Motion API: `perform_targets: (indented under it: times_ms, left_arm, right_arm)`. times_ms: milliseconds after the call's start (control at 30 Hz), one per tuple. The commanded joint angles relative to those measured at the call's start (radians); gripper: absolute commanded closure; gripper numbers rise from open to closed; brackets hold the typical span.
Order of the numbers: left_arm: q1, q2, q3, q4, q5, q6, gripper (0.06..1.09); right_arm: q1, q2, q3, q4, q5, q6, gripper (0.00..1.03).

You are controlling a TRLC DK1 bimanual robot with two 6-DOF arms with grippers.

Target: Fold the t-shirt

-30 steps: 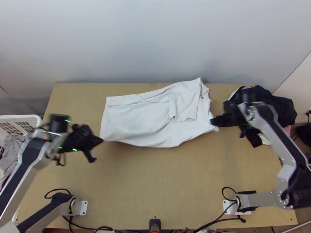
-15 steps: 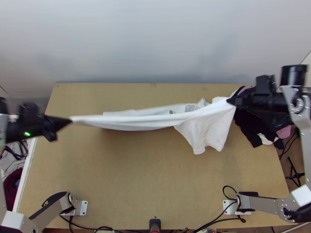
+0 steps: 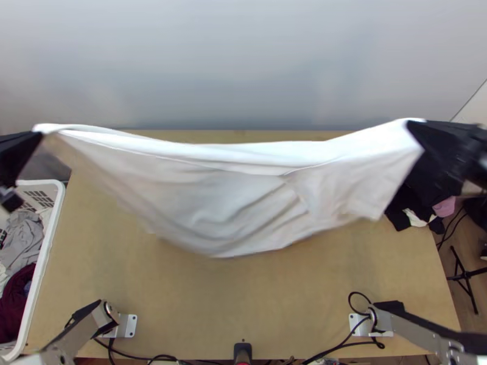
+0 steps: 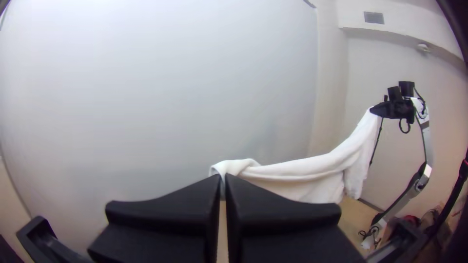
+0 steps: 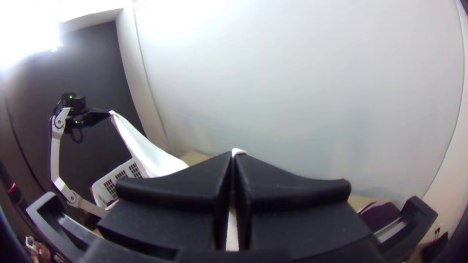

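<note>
"Left gripper (image 3: 40, 136) and right gripper (image 3: 415, 130) have both gone farther out to the sides and up the picture since half a second ago. White t-shirt (image 3: 243, 201) went with them: it was a narrow strip across the middle, now the cloth drops open much wider."

"Counts?"

"One t-shirt, two grippers, one white laundry basket (image 3: 51, 231) with clothes in it, at the left edge of the table (image 3: 243, 304). One pile of dark clothes (image 3: 399, 210) at the right, one pink piece (image 3: 445, 207) by it."

"Where's the shirt relative to the grippers?"

"Strung between them, over the table, upper edge sagging a bit in the middle, body hanging down in soft creases. Sleeve-like flap hangs near the right gripper. Can't tell if the lowest part touches the table."

"Gripper states?"

"Left wrist view: left gripper (image 4: 224, 176) is narrow, fingers drawn together, white cloth pinched at the tips. Right wrist view: same for the right gripper (image 5: 233, 155), narrow, cloth caught at the tips and a strip of it visible between the fingers."

"Which part of the shirt do they hold?"

"One upper corner of the hanging cloth each. Whether that's hem or shoulder, can't tell."
</note>
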Motion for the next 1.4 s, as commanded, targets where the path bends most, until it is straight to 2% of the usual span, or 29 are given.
perform_targets:
  times_ms: [0, 67, 267, 433, 567, 700, 800, 833, 1033, 1133, 1233, 1367]
  left_arm:
    - [0.076, -0.191, -0.008, 0.155, -0.065, -0.090, 1.04]
    - [0.076, -0.271, -0.072, 0.214, -0.093, -0.098, 1.04]
    - [0.022, -0.386, -0.103, 0.208, -0.094, -0.153, 1.04]
    - [-0.144, -0.429, -0.077, 0.245, -0.264, -0.258, 1.05]
    - [-0.148, -0.457, -0.074, 0.248, -0.292, -0.244, 1.04]
    - [-0.234, -0.461, -0.100, 0.225, -0.450, -0.158, 1.05]
    - [-0.357, -0.478, -0.190, 0.216, -0.619, -0.074, 1.04]
    - [-0.383, -0.495, -0.256, 0.228, -0.649, -0.049, 1.04]
    - [-0.397, -0.606, -0.821, 0.426, -0.660, 0.118, 1.04]
    - [-0.378, -0.587, -1.039, 0.596, -0.660, 0.178, 1.04]
    - [-0.314, -0.466, -1.141, 0.751, -0.642, 0.195, 1.04]
    - [-0.233, -0.245, -1.189, 0.955, -0.608, 0.203, 1.04]
  right_arm:
    - [-0.038, -0.184, -0.026, 0.122, 0.057, 0.060, 1.00]
    - [-0.079, -0.245, -0.085, 0.129, 0.057, 0.062, 1.00]
    - [-0.076, -0.399, -0.214, 0.129, 0.057, 0.097, 1.00]
    - [-0.099, -0.428, -0.161, 0.129, 0.057, 0.097, 1.00]
    - [-0.133, -0.442, -0.154, 0.165, 0.057, 0.099, 1.00]
    - [-0.153, -0.440, -0.159, 0.182, 0.057, 0.139, 1.00]
    - [-0.160, -0.435, -0.214, 0.182, 0.057, 0.151, 1.00]
    - [-0.159, -0.440, -0.263, 0.191, 0.057, 0.151, 1.00]
    - [-0.163, -0.402, -0.754, 0.404, 0.060, 0.142, 1.00]
    - [-0.159, -0.291, -0.915, 0.504, 0.094, 0.047, 1.00]
    - [-0.133, -0.153, -1.021, 0.679, 0.124, 0.025, 1.00]
    - [-0.088, 0.127, -1.009, 0.795, 0.160, -0.050, 1.00]
